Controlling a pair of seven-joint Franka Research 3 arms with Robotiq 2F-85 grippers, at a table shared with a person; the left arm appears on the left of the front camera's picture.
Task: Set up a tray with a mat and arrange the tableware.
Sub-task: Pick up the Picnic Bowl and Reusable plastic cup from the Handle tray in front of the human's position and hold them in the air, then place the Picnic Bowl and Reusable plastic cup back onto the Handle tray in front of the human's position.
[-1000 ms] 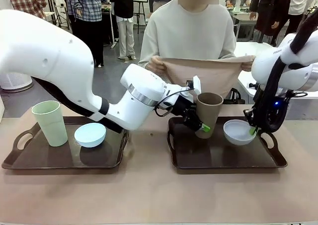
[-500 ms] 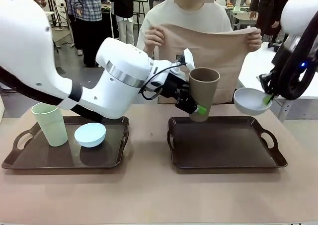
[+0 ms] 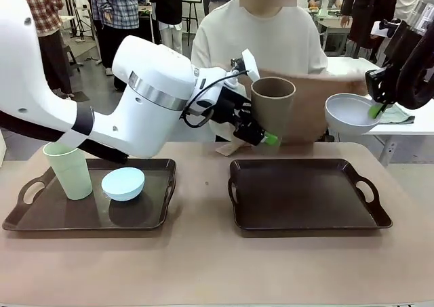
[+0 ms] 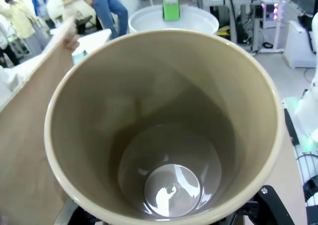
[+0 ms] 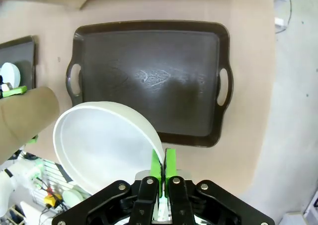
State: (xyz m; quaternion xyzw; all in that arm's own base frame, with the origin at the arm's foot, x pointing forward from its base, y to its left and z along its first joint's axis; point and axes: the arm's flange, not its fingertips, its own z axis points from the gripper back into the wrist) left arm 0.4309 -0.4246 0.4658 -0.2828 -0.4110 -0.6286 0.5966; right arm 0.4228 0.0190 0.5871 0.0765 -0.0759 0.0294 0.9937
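Moved: both arms have risen; the brown cup (image 3: 273, 110) and white bowl (image 3: 349, 114) now hang above the bare right tray (image 3: 305, 198).
Grip: the left gripper (image 3: 268, 134) clasps the cup; the right gripper (image 3: 375, 109) pinches the bowl's rim.
Advice: keep both clear until the person lays the mat (image 3: 308, 110).
Views: the left wrist view shows the cup's empty inside; the front view shows its outside.

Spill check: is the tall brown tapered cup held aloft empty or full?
Empty: the tall brown tapered cup shows a bare glossy bottom in the left wrist view.

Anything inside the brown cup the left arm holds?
Nothing. The brown cup is empty, and its glossy bottom is bare in the left wrist view. No part of the inside is covered.
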